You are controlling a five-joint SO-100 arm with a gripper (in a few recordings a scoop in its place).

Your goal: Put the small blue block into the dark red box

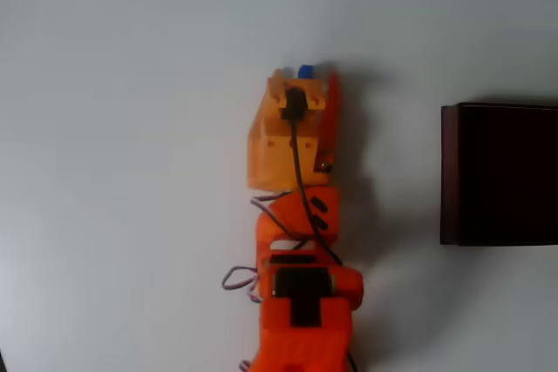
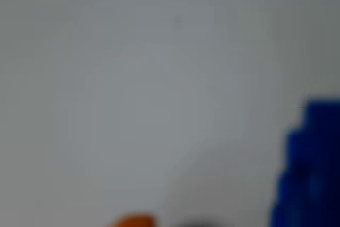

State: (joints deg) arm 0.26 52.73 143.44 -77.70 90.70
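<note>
**Block at the hand's tip, box well off to the side**

Closest in, the wrist view is badly blurred: the small blue block [image 2: 313, 168] sits at the right edge, big and soft-edged, with a sliver of orange at the bottom edge and plain pale surface across the rest. Whether the block is pinched or merely beside a finger cannot be told from this.

In the overhead view the orange hand [image 1: 307, 78] points toward the top of the picture, and a bit of the blue block [image 1: 306, 71] peeks out at its tip. A red finger shows along the hand's right side, and the hand is at least partly open, not clenched on the block, though I cannot tell if it is closing.

The risk, as I judge it: if the grip is only partial or off-centre, such a tiny cube could twist out or be nudged away during a lift. The dark red box [image 1: 499, 174] lies well apart at the right edge, so a loose hold would have a long sweep in which to fail, and a low carry might clip its thin wall.

The tabletop [image 1: 131, 172] is plain, pale and bare, evenly lit. A dark shape cuts the top right corner.
</note>
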